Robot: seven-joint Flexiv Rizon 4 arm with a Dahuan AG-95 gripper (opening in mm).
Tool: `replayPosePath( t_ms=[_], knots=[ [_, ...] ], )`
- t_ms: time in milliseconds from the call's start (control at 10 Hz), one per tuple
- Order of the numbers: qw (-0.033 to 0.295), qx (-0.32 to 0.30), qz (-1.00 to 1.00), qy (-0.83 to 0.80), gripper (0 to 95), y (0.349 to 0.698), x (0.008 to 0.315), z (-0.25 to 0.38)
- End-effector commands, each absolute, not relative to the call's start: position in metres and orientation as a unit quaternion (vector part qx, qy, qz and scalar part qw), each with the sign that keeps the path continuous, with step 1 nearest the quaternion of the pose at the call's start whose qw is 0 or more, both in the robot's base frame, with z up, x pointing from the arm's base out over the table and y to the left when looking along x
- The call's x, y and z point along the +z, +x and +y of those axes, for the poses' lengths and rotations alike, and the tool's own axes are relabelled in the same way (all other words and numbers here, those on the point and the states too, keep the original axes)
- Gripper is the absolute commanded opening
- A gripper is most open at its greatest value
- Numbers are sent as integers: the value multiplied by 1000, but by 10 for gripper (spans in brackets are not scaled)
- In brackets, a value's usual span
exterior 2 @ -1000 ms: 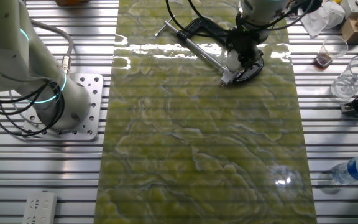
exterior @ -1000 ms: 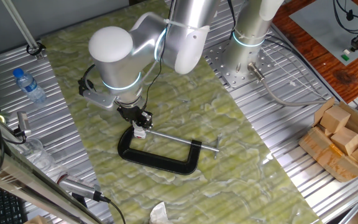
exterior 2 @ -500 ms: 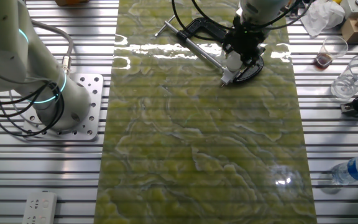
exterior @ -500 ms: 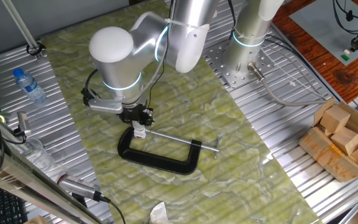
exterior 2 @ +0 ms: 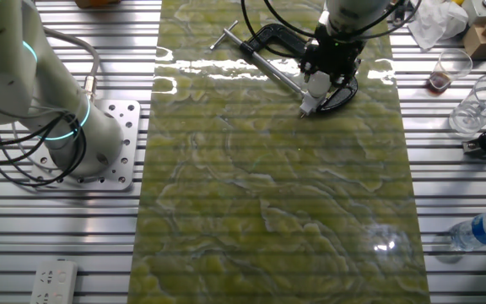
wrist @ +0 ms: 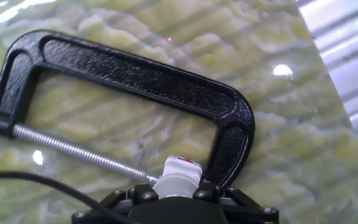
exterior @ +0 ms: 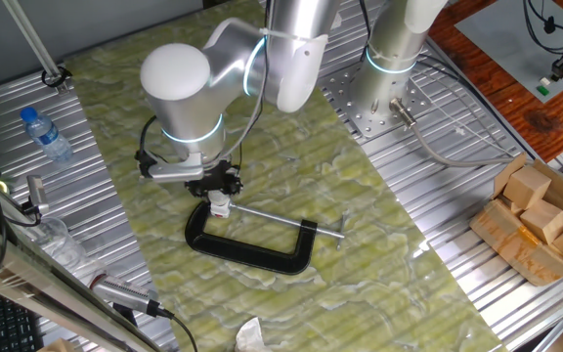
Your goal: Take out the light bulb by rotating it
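The light bulb (wrist: 177, 178) is small and frosted white, with its white base sitting in the jaw of a black C-clamp (wrist: 135, 68) that lies flat on the green mat. My gripper (wrist: 176, 188) is shut on the bulb, with a black finger against each side of its dome. One fixed view shows the gripper (exterior: 218, 189) pointing straight down over the bulb (exterior: 220, 204) at the left end of the clamp (exterior: 252, 252). In the other fixed view the bulb (exterior 2: 312, 88) shows just below the gripper (exterior 2: 326, 69), beside the clamp (exterior 2: 268, 35).
The clamp's screw rod (wrist: 79, 149) runs up to the bulb's base. A blue-capped bottle (exterior: 45, 134) stands on the left rails. A box of wooden blocks (exterior: 541, 220) sits at the right, the arm's base (exterior: 389, 88) behind. A plastic cup (exterior 2: 442, 71) stands off the mat.
The hand has turned about its vertical axis while staying over the bulb; its side bracket has swung round. The clamp has barely shifted.
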State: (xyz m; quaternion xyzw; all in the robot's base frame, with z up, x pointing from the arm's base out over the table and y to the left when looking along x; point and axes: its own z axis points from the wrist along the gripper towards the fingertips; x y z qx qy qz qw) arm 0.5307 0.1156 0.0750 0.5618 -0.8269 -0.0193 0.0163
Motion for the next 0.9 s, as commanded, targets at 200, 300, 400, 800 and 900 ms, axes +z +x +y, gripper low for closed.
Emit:
replayPosePath(
  t_ms=[200,300,400,800,900],
  knots=[
    [15,-16,-834,551,380,531,75,115],
    [15,-16,-841,541,570,531,75,115],
    [14,-16,-847,531,570,531,75,115],
    [16,-13,-895,445,760,531,75,116],
    [16,-16,-922,385,760,531,76,116]
  ],
)
